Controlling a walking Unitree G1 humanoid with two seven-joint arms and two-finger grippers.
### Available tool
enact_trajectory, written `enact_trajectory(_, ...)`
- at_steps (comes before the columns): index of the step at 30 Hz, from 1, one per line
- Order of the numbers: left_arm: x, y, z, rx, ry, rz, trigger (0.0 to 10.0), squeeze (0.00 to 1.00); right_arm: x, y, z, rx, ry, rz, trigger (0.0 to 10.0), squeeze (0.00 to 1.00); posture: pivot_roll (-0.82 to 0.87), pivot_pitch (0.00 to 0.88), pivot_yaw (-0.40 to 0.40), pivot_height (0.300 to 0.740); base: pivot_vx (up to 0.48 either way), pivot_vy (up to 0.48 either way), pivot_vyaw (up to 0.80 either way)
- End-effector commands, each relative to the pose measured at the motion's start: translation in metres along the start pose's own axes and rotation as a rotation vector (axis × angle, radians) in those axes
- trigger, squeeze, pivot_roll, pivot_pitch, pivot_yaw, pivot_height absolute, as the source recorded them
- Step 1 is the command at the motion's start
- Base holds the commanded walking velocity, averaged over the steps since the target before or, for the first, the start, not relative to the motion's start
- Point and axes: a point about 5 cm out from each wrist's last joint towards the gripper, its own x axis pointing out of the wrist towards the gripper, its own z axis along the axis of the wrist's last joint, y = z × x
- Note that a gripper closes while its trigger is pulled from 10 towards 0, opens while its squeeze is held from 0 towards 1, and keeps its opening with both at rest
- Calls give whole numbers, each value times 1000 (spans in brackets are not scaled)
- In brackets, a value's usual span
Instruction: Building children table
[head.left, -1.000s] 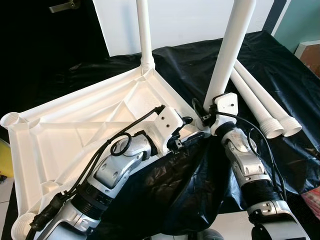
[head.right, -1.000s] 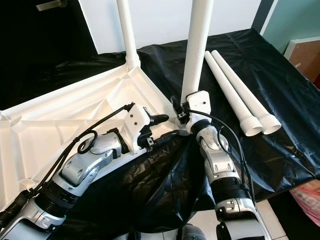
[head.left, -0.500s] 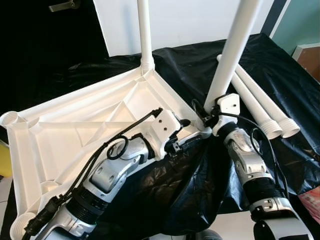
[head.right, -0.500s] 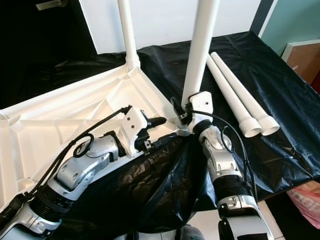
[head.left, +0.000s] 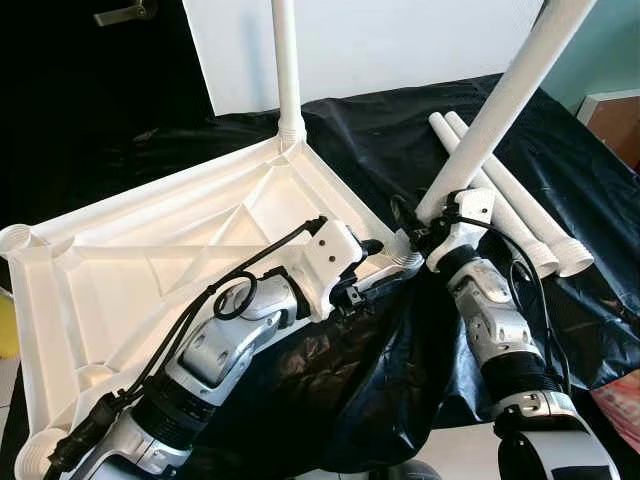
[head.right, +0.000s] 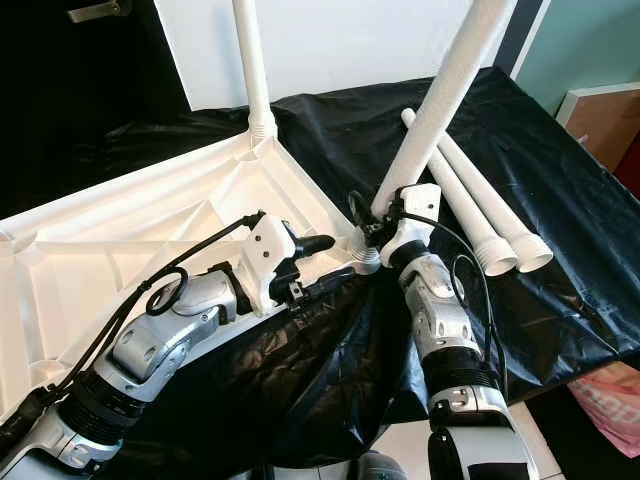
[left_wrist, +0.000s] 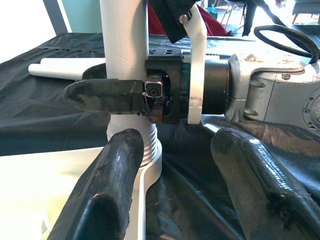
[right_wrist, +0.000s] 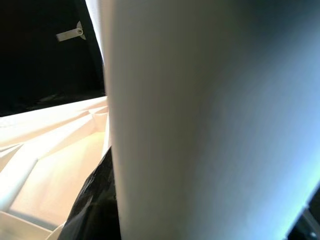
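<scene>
The white table top (head.left: 150, 260) lies upside down on a black cloth (head.left: 380, 140). One white leg (head.left: 287, 60) stands upright in its far corner. At the near right corner socket (head.left: 405, 258) a second leg (head.left: 510, 90) leans to the right, its ribbed base (left_wrist: 145, 150) at the socket. My right gripper (head.left: 432, 222) is shut on this leg just above the base; one of its fingers (left_wrist: 105, 95) lies across the tube. My left gripper (head.left: 365, 268) is open at the table's rim, just left of that corner, with nothing between its fingers (left_wrist: 112, 170).
Two loose white legs (head.left: 520, 215) lie side by side on the cloth to the right. Open sockets sit at the table's left corners (head.left: 22, 238). The cloth hangs over the near edge. A wooden box (head.left: 615, 110) stands at the far right.
The held leg has tipped from nearly upright to a lean toward the right, and my right gripper has turned with it. The left arm has stayed almost still.
</scene>
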Motion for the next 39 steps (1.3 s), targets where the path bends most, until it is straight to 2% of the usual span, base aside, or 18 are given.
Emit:
enact_trajectory(1, -2, -6, 1, 0, 1, -88, 10000, 0, -14, 0, -33, 47, 152, -19, 10000, 0, 20, 107, -10, 740, 0, 0, 0)
enact_trajectory(2, -2, -6, 1, 1, 2, -90, 10000, 0, -14, 1, -32, -3, 148, 6, 10000, 0, 20, 105, -8, 740, 0, 0, 0)
enact_trajectory(3, -2, -6, 1, 1, 2, -90, 10000, 0, -14, 1, -32, -3, 148, 6, 10000, 0, 20, 105, -8, 740, 0, 0, 0)
enact_trajectory(4, -2, -6, 1, 0, 3, -91, 10000, 0, -15, 4, -30, -82, 137, 50, 10000, 0, 19, 105, -7, 740, 0, 0, 0)
enact_trajectory(5, -2, -6, 1, 0, 3, -91, 10000, 0, -15, 4, -30, -82, 137, 50, 10000, 0, 19, 105, -7, 740, 0, 0, 0)
enact_trajectory(7, -2, -7, 1, 2, 4, -92, 10000, 0, -17, 10, -30, -168, 124, 113, 10000, 0, 20, 105, -8, 740, 0, 0, 0)
enact_trajectory(11, -2, -7, 2, 2, 4, -92, 10000, 0, -22, 14, -33, -199, 115, 155, 10000, 0, 20, 110, -6, 740, 0, 0, 0)
enact_trajectory(20, -4, -6, 3, -1, 8, -87, 10000, 0, -31, 19, -37, -215, 96, 221, 10000, 0, 26, 127, 1, 740, 0, 0, 0)
enact_trajectory(22, -5, -5, 3, -1, 11, -84, 10000, 0, -34, 20, -38, -245, 90, 239, 10000, 0, 27, 129, 2, 740, 0, 0, 0)
enact_trajectory(25, -5, -5, 3, -2, 12, -83, 10000, 0, -34, 20, -39, -231, 91, 234, 10000, 0, 27, 129, 2, 740, 0, 0, 0)
enact_trajectory(28, -6, -4, 3, -2, 12, -81, 10000, 0, -29, 14, -42, -194, 138, 176, 10000, 0, 30, 131, 6, 740, 0, 0, 0)
enact_trajectory(32, -6, -4, 3, -1, 13, -81, 10000, 0, -26, 13, -42, -187, 158, 159, 10000, 0, 30, 131, 6, 740, 0, 0, 0)
enact_trajectory(34, -6, -3, 3, 1, 13, -80, 10000, 0, -20, 11, -43, -165, 206, 139, 10000, 0, 31, 129, 6, 740, 0, 0, 0)
enact_trajectory(39, -6, -3, 4, 2, 13, -78, 10000, 0, -12, 12, -41, -142, 252, 152, 10000, 0, 31, 129, 3, 740, 0, 0, 0)
